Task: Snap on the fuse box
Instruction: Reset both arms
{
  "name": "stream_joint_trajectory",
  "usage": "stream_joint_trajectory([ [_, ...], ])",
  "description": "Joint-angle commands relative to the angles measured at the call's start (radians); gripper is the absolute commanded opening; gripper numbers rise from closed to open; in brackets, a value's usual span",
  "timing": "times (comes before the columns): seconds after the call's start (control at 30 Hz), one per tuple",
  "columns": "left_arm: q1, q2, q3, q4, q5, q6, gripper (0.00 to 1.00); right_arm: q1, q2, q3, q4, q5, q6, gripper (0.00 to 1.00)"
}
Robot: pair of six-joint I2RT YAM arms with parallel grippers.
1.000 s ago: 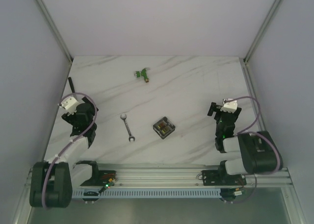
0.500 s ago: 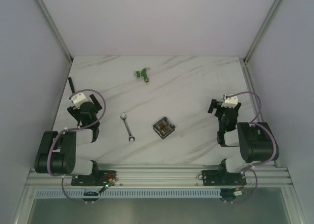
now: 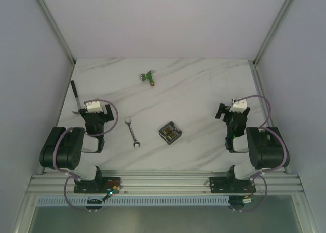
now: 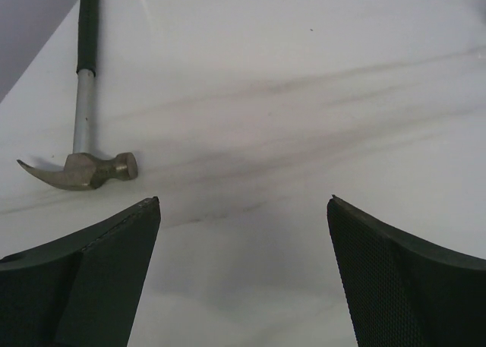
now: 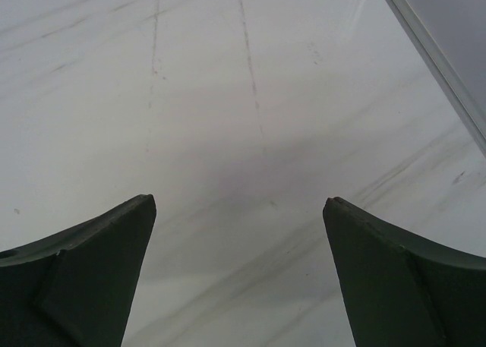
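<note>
Surface: white marble-pattern table (image 3: 204, 90)
Centre: fuse box (image 3: 170, 132); wrench (image 3: 132, 132) near its left
Far side: green connector (image 3: 148, 77)
Left edge: hammer (image 4: 81, 111)

My left arm (image 3: 63, 154) rises out of the lower left corner of the frame and now stands folded higher up. The left gripper (image 3: 96, 112) sits further right than before, which uncovers more of the hammer (image 3: 75, 94) at the upper left. My right arm (image 3: 264, 149) has drawn in, and its bulky link is now higher and more upright at the lower right.
</note>
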Motion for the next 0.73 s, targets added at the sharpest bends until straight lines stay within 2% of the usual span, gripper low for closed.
stream_joint_trajectory([
  [0.0, -0.015, 0.016, -0.043, 0.18, 0.059, 0.059, 1.0, -0.006, -0.007, 0.022, 0.038, 0.006, 0.008, 1.0],
  [0.03, -0.014, 0.01, -0.004, 0.089, 0.039, 0.045, 1.0, -0.006, -0.007, 0.022, 0.037, 0.006, 0.007, 1.0],
  [0.17, -0.026, 0.015, -0.007, 0.115, -0.01, 0.045, 1.0, -0.006, -0.008, 0.022, 0.036, 0.005, 0.007, 1.0],
  [0.7, -0.04, 0.015, -0.001, 0.102, -0.027, 0.053, 1.0, -0.006, -0.007, 0.022, 0.034, 0.005, 0.008, 1.0],
])
